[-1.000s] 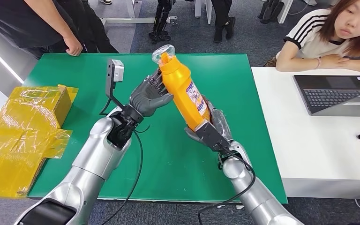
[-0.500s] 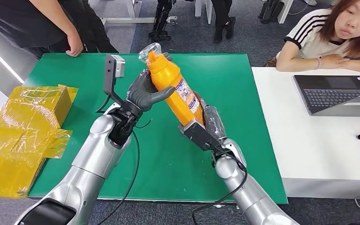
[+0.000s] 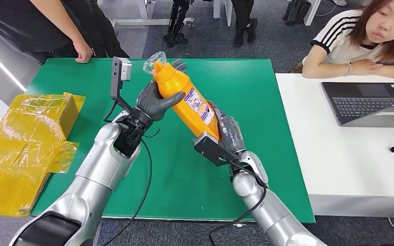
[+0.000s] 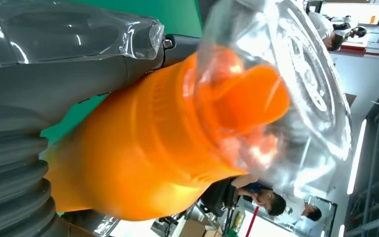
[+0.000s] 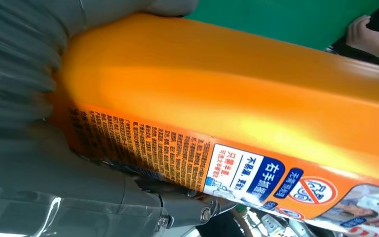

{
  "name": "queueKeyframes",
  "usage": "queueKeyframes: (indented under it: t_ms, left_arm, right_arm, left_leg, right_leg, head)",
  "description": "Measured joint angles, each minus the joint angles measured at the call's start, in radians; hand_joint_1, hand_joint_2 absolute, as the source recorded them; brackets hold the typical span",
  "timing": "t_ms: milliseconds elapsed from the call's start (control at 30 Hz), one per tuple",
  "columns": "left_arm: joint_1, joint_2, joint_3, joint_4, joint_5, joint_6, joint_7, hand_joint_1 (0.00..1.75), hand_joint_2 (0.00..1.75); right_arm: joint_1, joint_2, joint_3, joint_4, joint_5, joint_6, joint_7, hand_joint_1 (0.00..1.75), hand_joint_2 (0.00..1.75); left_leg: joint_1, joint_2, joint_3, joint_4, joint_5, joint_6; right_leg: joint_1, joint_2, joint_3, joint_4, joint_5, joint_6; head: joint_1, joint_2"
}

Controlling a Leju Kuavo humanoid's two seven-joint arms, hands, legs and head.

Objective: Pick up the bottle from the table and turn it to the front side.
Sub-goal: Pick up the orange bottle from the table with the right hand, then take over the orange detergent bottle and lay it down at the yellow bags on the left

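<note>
Bottle (image 3: 189, 102), bright orange throughout, with an orange spout under a clear, glossy cap (image 3: 152, 61); its label (image 5: 256, 173) carries dense black print on orange, blue lozenges with white characters, and a red prohibition ring. Left hand (image 3: 156, 100) and right hand (image 3: 227, 134), dark grey; arms silver. Table (image 3: 267, 138), flat green. Box (image 3: 25, 148), yellow under shiny film. Desk (image 3: 349, 159), white. Laptop (image 3: 369, 102), grey with black keys.
</note>
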Motion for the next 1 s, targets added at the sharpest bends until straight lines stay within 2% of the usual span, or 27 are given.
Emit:
queueKeyframes:
  t_ms: [33,100,133,167,367,500,567,600,667,767,867,900,1000]
  left_arm:
    - [-0.003,0.000,0.003,0.007,0.003,-0.003,0.000,0.36,1.75]
    - [-0.008,-0.001,0.006,0.018,0.010,-0.008,0.001,1.23,1.75]
    - [-0.010,-0.001,0.007,0.022,0.016,-0.012,0.004,1.59,1.75]
    - [-0.011,-0.002,0.008,0.025,0.026,-0.019,0.008,1.75,1.75]
    - [-0.009,-0.023,0.026,0.030,0.214,-0.078,0.099,1.75,1.75]
    - [0.003,-0.031,0.030,0.026,0.318,-0.060,0.122,1.75,1.75]
    - [0.012,-0.032,0.030,0.023,0.341,-0.043,0.118,1.75,1.75]
    - [0.017,-0.032,0.030,0.021,0.350,-0.036,0.114,1.75,1.75]
    - [0.025,-0.032,0.030,0.016,0.362,-0.029,0.105,1.75,1.75]
    - [0.039,-0.032,0.030,0.008,0.371,-0.028,0.095,1.75,1.75]
    - [0.048,-0.032,0.030,0.000,0.373,-0.025,0.092,1.75,1.75]
    - [0.050,-0.032,0.030,-0.002,0.375,-0.022,0.091,1.75,1.75]
    - [0.058,-0.032,0.030,-0.009,0.382,-0.014,0.086,1.75,1.75]
  right_arm:
    - [0.000,0.000,0.001,0.000,0.001,-0.001,0.000,1.75,1.75]
    - [0.000,0.000,0.003,0.000,0.002,-0.003,0.000,1.75,1.75]
    - [0.000,0.000,0.004,0.000,0.003,-0.005,0.000,1.75,1.75]
    - [0.000,0.000,0.004,0.000,0.004,-0.007,0.001,1.75,1.75]
    - [0.002,0.000,0.003,0.001,0.014,-0.041,0.001,1.75,1.75]
    - [0.003,0.000,-0.004,0.003,0.013,-0.053,-0.010,1.74,1.75]
    - [0.004,0.000,-0.010,0.004,0.004,-0.055,-0.015,1.64,1.75]
    - [0.005,0.000,-0.013,0.004,-0.001,-0.055,-0.019,1.55,1.75]
    - [0.008,0.000,-0.018,0.005,-0.011,-0.054,-0.028,1.17,1.75]
    - [0.011,0.000,-0.023,0.005,-0.019,-0.053,-0.037,0.77,1.75]
    - [0.013,0.000,-0.026,0.005,-0.024,-0.049,-0.043,0.12,1.75]
    - [0.013,0.000,-0.028,0.005,-0.026,-0.047,-0.044,0.03,1.75]
    - [0.013,0.000,-0.037,0.005,-0.037,-0.043,-0.050,0.03,1.75]
  left_leg:
    - [0.000,0.000,0.000,0.000,0.000,0.000]
    - [0.000,0.000,0.000,0.000,0.000,0.000]
    - [0.000,0.000,0.000,0.000,0.000,0.000]
    - [0.000,0.000,0.000,0.000,0.000,0.000]
    - [0.000,0.000,0.000,0.000,0.000,0.000]
    - [0.000,0.000,0.000,0.000,0.000,0.000]
    - [0.000,0.000,0.000,0.000,0.000,0.000]
    - [0.000,0.000,0.000,0.000,0.000,0.000]
    - [0.000,0.000,0.000,0.000,0.000,0.000]
    - [0.000,0.000,0.000,0.000,0.000,0.000]
    - [0.000,0.000,0.000,0.000,0.000,0.000]
    - [0.000,0.000,0.000,0.000,0.000,0.000]
    - [0.000,0.000,0.000,0.000,0.000,0.000]
  right_leg:
    - [0.000,0.000,0.000,0.000,0.000,0.000]
    - [0.000,0.000,0.000,0.000,0.000,0.000]
    - [0.000,0.000,0.000,0.000,0.000,0.000]
    - [0.000,0.000,0.000,0.000,0.000,0.000]
    - [0.000,0.000,0.000,0.000,0.000,0.000]
    - [0.000,0.001,-0.001,0.000,0.000,0.000]
    - [0.000,0.000,-0.001,0.000,0.000,0.000]
    - [0.000,0.000,-0.001,0.000,0.000,0.000]
    - [0.000,0.001,-0.001,0.000,0.000,0.000]
    - [0.000,0.001,-0.001,0.000,0.000,0.000]
    - [0.000,0.000,-0.001,0.000,0.000,0.000]
    - [0.000,0.000,-0.001,0.000,0.000,0.000]
    - [0.000,0.000,-0.001,0.000,0.000,0.000]
  head:
    - [0.000,0.000]
    - [0.000,0.000]
    - [0.000,0.000]
    - [0.000,0.000]
    - [0.000,0.000]
    - [0.000,0.000]
    - [0.000,0.000]
    - [0.000,0.000]
    - [0.000,0.000]
    - [0.000,0.000]
    - [0.000,0.000]
    - [0.000,0.000]
    - [0.000,0.000]
